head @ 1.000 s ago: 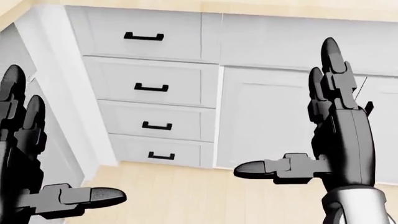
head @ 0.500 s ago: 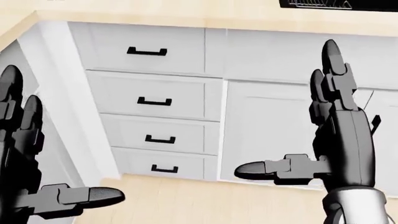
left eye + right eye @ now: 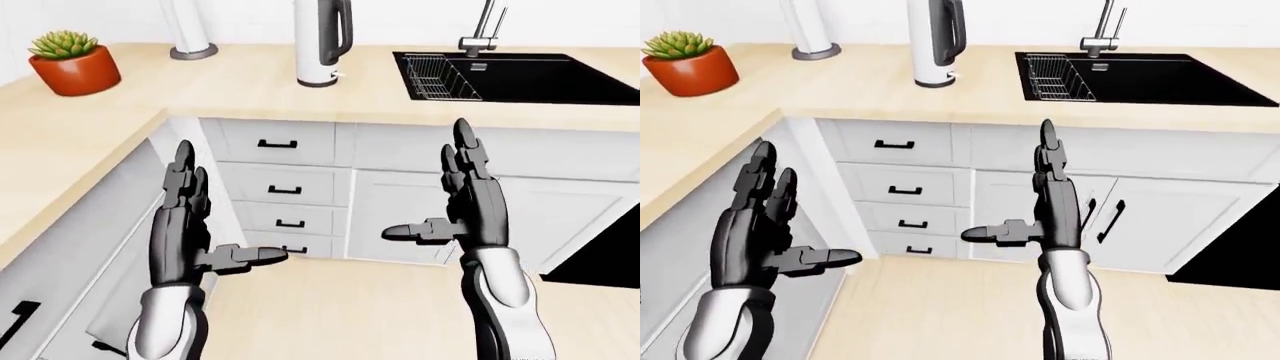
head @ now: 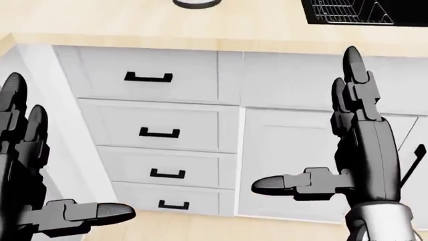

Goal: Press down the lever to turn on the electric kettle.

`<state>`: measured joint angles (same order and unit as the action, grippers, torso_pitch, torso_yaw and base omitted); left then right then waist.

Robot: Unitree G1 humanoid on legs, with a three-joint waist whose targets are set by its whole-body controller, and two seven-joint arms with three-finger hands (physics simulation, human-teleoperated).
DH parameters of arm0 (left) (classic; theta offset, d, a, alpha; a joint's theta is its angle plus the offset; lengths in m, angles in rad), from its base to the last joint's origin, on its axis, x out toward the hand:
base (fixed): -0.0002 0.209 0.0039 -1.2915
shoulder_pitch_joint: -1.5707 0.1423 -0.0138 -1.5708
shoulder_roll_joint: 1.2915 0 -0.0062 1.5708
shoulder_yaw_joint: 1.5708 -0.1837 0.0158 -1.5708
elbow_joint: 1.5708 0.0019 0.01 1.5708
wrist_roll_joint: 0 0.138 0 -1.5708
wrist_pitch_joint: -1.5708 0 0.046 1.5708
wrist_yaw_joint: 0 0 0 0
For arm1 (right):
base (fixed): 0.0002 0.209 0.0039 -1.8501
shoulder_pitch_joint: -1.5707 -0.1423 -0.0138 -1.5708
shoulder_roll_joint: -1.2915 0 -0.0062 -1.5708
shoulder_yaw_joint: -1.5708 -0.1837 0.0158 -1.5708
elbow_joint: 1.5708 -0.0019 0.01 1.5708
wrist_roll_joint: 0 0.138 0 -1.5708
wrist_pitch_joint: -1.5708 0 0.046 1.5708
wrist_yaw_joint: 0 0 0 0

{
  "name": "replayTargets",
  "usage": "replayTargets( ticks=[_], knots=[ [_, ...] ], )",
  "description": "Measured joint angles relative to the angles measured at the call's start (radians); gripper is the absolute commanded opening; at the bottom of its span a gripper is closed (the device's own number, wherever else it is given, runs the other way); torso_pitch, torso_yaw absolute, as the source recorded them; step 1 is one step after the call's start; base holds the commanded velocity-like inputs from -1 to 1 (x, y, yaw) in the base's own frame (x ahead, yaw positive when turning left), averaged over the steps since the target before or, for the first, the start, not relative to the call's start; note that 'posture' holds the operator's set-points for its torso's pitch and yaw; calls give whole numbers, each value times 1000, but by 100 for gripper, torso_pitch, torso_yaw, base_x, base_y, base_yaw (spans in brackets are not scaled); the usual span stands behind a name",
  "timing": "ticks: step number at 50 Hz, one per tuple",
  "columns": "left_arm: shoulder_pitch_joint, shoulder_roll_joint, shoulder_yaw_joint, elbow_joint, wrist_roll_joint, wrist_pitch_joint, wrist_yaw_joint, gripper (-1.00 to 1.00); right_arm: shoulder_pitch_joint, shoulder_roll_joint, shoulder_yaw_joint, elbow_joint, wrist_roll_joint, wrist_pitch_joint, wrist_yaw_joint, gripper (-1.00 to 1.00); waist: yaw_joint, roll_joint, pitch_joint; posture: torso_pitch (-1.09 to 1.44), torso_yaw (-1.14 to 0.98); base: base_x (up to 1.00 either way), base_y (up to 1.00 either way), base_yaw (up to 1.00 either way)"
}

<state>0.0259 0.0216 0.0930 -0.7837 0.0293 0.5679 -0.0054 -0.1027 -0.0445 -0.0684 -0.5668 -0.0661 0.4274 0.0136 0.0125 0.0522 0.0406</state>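
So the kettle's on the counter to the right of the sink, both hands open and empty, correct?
Not quite: the left-eye view shows the kettle on the counter to the left of the sink. The left hand and right hand are open and empty.

Open counter around the kettle; potted plant and sink well apart.
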Motion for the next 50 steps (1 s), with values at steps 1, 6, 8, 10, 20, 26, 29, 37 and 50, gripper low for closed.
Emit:
replayTargets(
  ticks=[1, 6, 8, 10, 20, 26, 29, 37, 50],
  knots=[
    [-2, 0, -3, -7, 0, -1, -1, 100, -2, -1, -4, -3, -1, -1, -1, 100, 2, -11, -1, 0, 0, 31, 0, 0],
    [-8, 2, -1, -16, -2, -18, -2, 100, -8, 0, 0, -24, -3, -19, -2, 100, 17, -72, -4, 0, 0, 32, 0, 0],
    [-14, -1, -2, -10, -2, -22, -3, 100, -10, -4, 0, -25, -4, -22, -1, 100, 11, -101, -12, 0, 0, 31, 0, 0],
    [-7, -7, -19, 8, -6, -20, -7, 100, -2, -6, -13, -9, -8, -19, -3, 100, -3, -90, 6, 0, 0, 32, 0, 0],
    [-13, -4, -15, -10, -8, -28, -10, 100, -3, -4, -6, -20, -22, -19, 2, 100, -32, -13, 2, 0, 0, 32, 0, 0],
    [3, 0, 5, 16, -2, -15, -2, 100, 7, 6, 21, 0, -20, -3, 14, 100, 0, 12, 3, 0, 0, 32, 0, 0],
    [-4, 1, 0, 5, -2, -16, -2, 100, 4, 5, 12, -17, -22, 2, 13, 100, 5, -15, -5, 0, 0, 31, 0, 0],
    [-8, -8, -18, 8, -5, -27, -5, 100, -2, -2, 3, -18, -26, -13, 11, 100, -4, -88, 0, 0, 0, 24, 0, 0],
    [-7, 1, -13, -14, -3, -30, -6, 100, -5, 7, 16, -42, -35, -9, 19, 100, -20, 8, -5, 0, 0, 24, 0, 0]
  ],
)
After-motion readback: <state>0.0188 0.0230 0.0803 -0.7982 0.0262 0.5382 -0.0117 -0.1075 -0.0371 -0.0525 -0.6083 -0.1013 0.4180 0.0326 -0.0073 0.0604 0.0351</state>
